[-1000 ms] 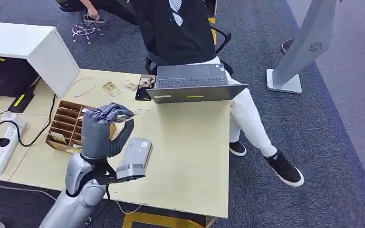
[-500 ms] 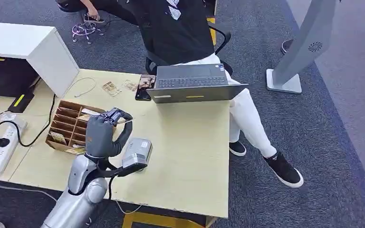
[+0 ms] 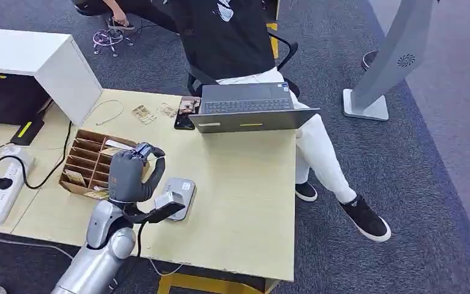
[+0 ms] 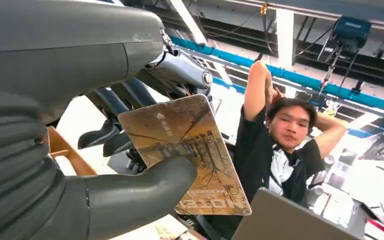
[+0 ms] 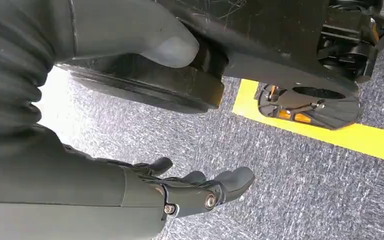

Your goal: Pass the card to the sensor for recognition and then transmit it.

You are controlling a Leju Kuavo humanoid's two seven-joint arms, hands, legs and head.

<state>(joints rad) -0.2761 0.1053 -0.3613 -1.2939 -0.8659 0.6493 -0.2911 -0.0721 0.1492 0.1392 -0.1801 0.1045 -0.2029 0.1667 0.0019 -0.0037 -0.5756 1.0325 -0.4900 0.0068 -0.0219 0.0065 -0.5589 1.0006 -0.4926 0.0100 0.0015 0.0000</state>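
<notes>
Your left hand [image 3: 130,176] is sitting at the lower left of the head view, its thumb and fingers [image 4: 105,134] pinching the card [image 4: 190,150] just beside the sensor [image 3: 175,197] on the worktop [image 3: 245,184]. Your right hand [image 5: 180,192] is hanging with fingers loosely curled, holding nothing.

1. An office, by every sign: a pale wooden desk [image 3: 245,184] stands on grey carpet [image 3: 428,184].
2. An open laptop [image 3: 248,107] sits at the desk's far edge, a person [image 3: 232,37] in an office chair [image 3: 281,52] behind it.
3. A power strip [image 3: 3,190] and cables [image 3: 37,174] trail along the left.
4. The left wrist view catches high ceiling beams [image 4: 300,80], more hall than cubicle.
</notes>
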